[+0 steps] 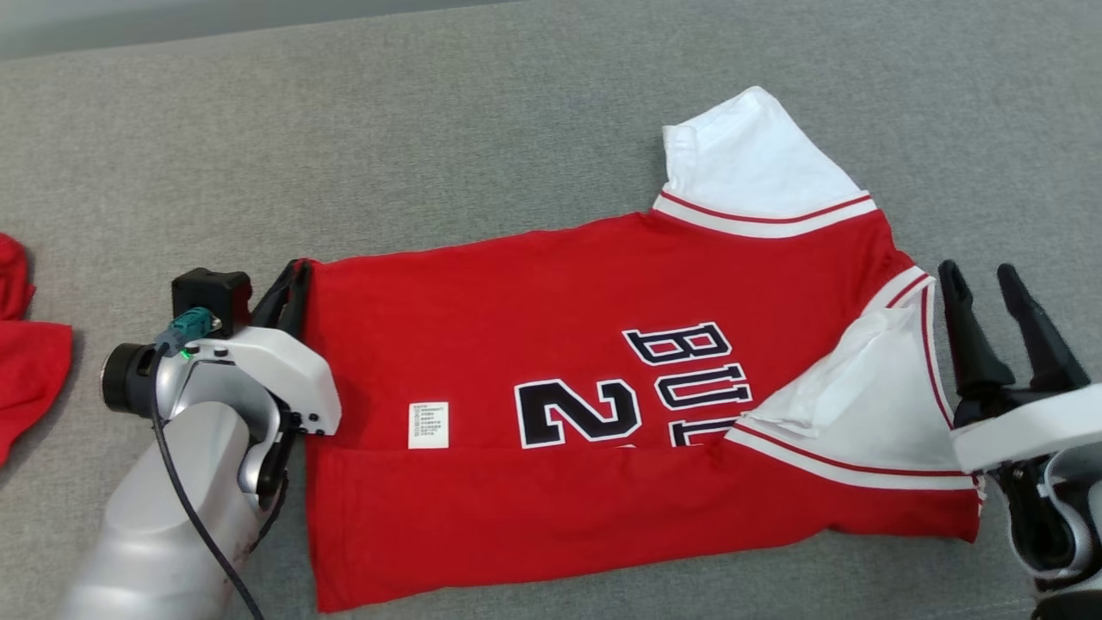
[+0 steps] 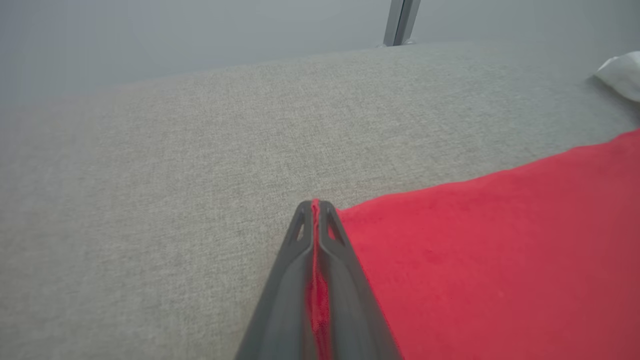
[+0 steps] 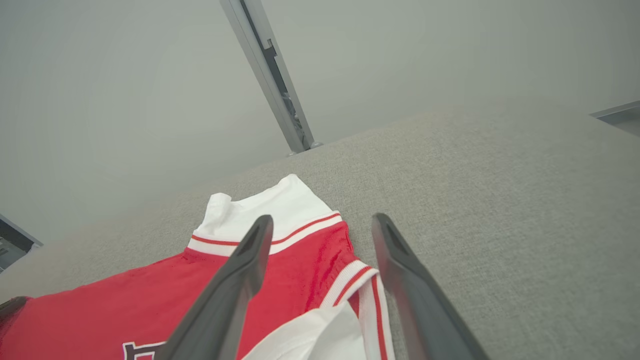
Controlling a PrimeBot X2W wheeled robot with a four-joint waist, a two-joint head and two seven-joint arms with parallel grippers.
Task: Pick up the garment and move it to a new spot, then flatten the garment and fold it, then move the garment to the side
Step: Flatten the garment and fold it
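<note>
One hem corner of the jersey [image 1: 560, 284] sits pinched in the left jaws, likely for folding, while the right jaws stand wide beside its shoulder end.

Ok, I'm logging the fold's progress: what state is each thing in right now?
Jersey: flat on the grey surface, near edge folded over, one white sleeve tucked in.
Left gripper: shut on the jersey's hem corner.
Right gripper: open, holding nothing, beside the neck end.
Other red cloth: lying loose at the left edge.
</note>
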